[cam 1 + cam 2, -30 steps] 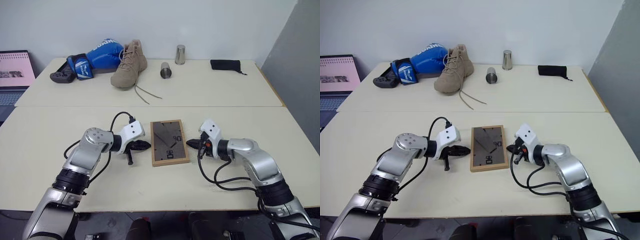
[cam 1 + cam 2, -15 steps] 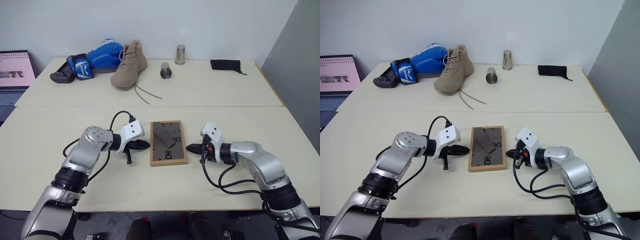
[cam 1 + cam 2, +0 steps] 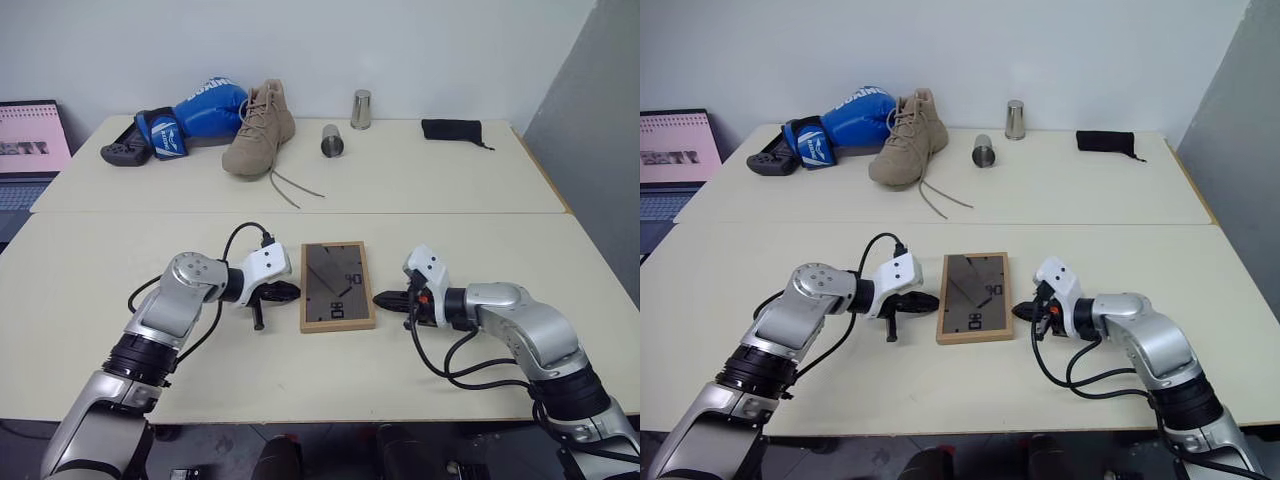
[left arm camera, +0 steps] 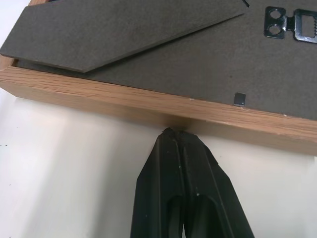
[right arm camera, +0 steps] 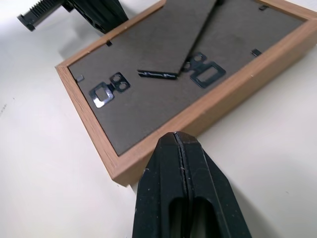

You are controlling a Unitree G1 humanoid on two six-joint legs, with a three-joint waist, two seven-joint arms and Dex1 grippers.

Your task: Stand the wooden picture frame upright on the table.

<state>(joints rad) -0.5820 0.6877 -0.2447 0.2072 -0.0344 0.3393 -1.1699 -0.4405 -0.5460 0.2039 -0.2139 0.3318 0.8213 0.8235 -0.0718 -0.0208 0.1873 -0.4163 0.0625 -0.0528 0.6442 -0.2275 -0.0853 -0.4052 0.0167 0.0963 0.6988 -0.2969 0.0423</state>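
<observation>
Wooden picture frame (image 3: 338,286) lies face-down (grey back up) on the near bench (image 3: 320,370), between the pinched-together left claw (image 3: 291,291) and right claw (image 3: 381,298). Neither claw is holding it; next comes backing the arms away and opening the left claw.

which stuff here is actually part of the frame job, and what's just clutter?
In the job: wooden picture frame, lying back-up; table; left gripper and right gripper, both shut at the frame's sides.

Clutter: boxing glove, boot, two metal cups, black pouch, laptop.
</observation>
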